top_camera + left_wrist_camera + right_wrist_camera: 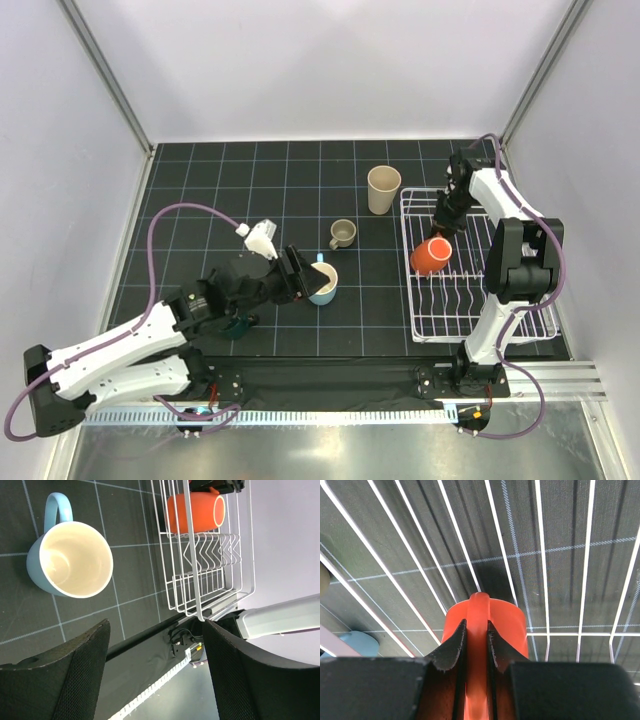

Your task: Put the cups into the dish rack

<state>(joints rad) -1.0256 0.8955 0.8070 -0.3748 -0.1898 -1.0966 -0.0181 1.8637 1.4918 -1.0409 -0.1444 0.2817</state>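
Note:
My right gripper [441,232] is shut on the handle of the orange cup [431,256] and holds it on its side over the left part of the white wire dish rack [478,322]. In the right wrist view the fingers [451,647] pinch the handle, with the orange cup [512,625] above the rack wires [543,580]. My left gripper [303,279] is open and empty beside the upright light blue mug [324,286]. In the left wrist view that mug [70,560] lies beyond the left finger [70,675], not between the jaws. The navy cup is out of view.
A tall beige tumbler [383,189] stands at the rack's far-left corner. A small taupe mug [342,234] sits mid-table. A dark teal mug [238,326] lies partly under my left arm. The rack [200,570] and the orange cup [195,511] show in the left wrist view.

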